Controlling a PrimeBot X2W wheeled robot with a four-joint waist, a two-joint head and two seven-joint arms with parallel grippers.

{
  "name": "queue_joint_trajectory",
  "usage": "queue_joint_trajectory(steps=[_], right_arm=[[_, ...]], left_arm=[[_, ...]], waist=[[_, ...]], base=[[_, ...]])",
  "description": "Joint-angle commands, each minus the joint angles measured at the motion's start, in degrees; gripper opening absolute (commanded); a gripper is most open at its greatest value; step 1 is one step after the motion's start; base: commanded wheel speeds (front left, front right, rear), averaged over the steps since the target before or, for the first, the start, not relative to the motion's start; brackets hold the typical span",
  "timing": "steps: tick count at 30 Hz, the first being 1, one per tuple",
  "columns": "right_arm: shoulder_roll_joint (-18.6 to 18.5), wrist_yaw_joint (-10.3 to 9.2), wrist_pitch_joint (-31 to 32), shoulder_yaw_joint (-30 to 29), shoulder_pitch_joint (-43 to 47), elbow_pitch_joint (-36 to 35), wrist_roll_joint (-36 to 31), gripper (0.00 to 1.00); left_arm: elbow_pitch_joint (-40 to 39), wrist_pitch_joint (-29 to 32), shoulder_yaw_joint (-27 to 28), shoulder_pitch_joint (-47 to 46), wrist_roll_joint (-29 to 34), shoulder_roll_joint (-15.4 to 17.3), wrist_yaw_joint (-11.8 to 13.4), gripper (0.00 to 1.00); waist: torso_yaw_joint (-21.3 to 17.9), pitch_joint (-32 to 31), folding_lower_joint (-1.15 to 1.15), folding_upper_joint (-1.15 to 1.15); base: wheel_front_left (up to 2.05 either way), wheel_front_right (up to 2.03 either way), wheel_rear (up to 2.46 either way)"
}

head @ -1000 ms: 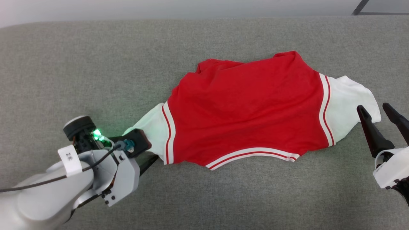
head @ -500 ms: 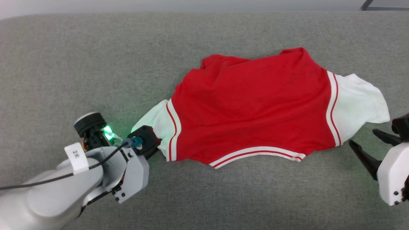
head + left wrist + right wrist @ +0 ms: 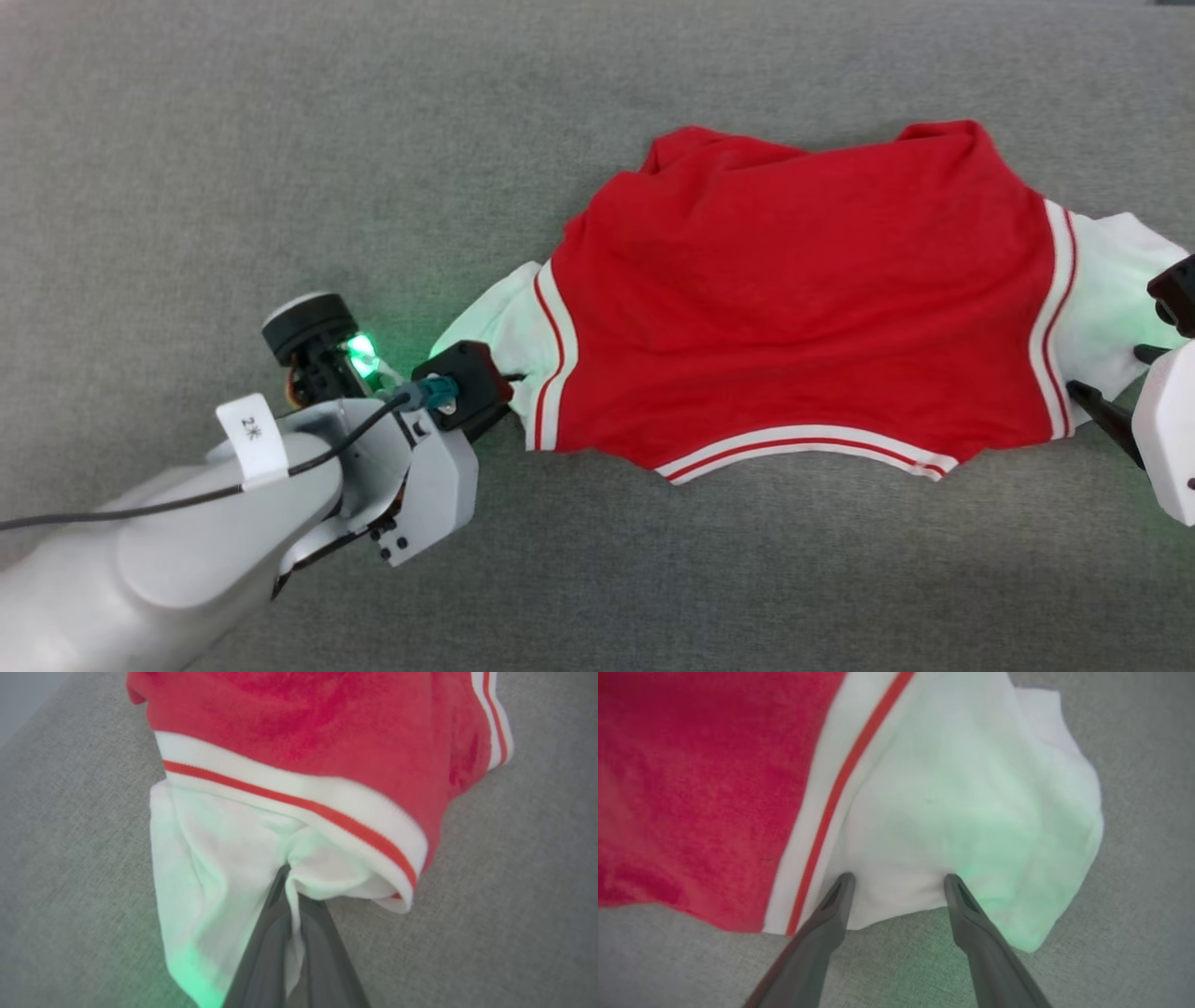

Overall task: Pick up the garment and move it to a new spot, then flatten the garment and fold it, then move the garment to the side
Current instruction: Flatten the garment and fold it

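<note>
Now that your left pincer [image 3: 286,877], apart a second ago, clamps the garment's [image 3: 794,299] white sleeve [image 3: 210,858], your right pincer [image 3: 899,884] straddles the other sleeve [image 3: 971,788], jaws apart, so lifting awaits its closing

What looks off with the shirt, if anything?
No damage. The shirt lies rumpled, its far edge bunched, not flat. The left gripper is shut on one white sleeve; the right gripper stands open at the other sleeve.
</note>
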Motion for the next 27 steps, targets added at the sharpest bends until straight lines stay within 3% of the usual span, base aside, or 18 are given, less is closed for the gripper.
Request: queue_joint_trajectory(steps=[1, 5, 6, 7, 8, 9, 15, 20, 27], right_arm=[[-0.6, -0.05, 0.6, 1.9, -0.9, 1.9, 0.8, 1.0], [-1.0, -0.08, 0.0, 6.0, -1.7, 5.9, 0.8, 1.0], [-1.0, -0.08, 0.1, 7.1, -1.6, 6.7, 1.1, 0.92], [-1.0, -0.08, 0.4, 8.3, -1.4, 7.5, 1.2, 0.41], [-1.1, -0.08, 0.4, 9.4, -1.3, 7.9, 1.2, 0.25], [-1.2, -0.08, 0.0, 10.1, -1.4, 8.4, 1.3, 0.0], [-1.3, -0.08, -4.0, 10.0, -2.5, 10.7, 2.6, 0.0], [0.1, -0.06, -9.7, 4.7, -3.0, 10.2, 5.7, 0.0], [3.2, -0.06, -14.0, -5.0, -0.7, 4.4, 13.3, 0.0]], left_arm=[[0.6, 0.0, -0.4, -0.2, 0.2, -0.6, 0.1, 0.0], [1.2, -0.5, -0.4, -0.7, 0.1, -1.3, 0.2, 0.0], [1.4, -0.7, -0.4, -0.7, -0.1, -1.5, 0.2, 0.0], [1.6, -0.9, -0.4, -0.7, -0.3, -1.6, 0.2, 0.0], [1.9, -1.1, -0.4, -0.7, -0.6, -1.8, 0.2, 0.0], [2.2, -1.5, -0.4, -0.8, -1.1, -1.9, 0.2, 0.0], [4.9, -5.4, -0.2, -1.0, -6.0, -2.9, 0.2, 0.0], [6.5, -10.2, -0.2, -0.3, -11.8, -4.1, 0.1, 0.0], [3.2, -17.9, 2.9, 0.1, -29.5, -3.1, 0.1, 0.0]], waist=[[1.2, 1.3, 0.0, 0.0], [1.8, 1.9, 0.0, 0.0], [1.9, 2.0, 0.0, 0.0], [1.9, 2.1, 0.0, 0.0], [2.0, 2.1, 0.0, 0.0], [2.1, 2.0, 0.0, 0.0], [2.4, -0.3, 0.0, 0.0], [3.1, -3.8, 0.0, 0.0], [3.9, -7.9, 0.0, 0.0]], base=[[0.0, 0.0, 0.0], [0.0, 0.0, 0.0], [0.0, 0.0, 0.0], [0.0, 0.0, 0.0], [0.0, 0.0, 0.0], [0.0, 0.0, 0.0], [0.0, 0.0, 0.0], [0.0, 0.0, 0.0], [0.0, 0.0, 0.0]])
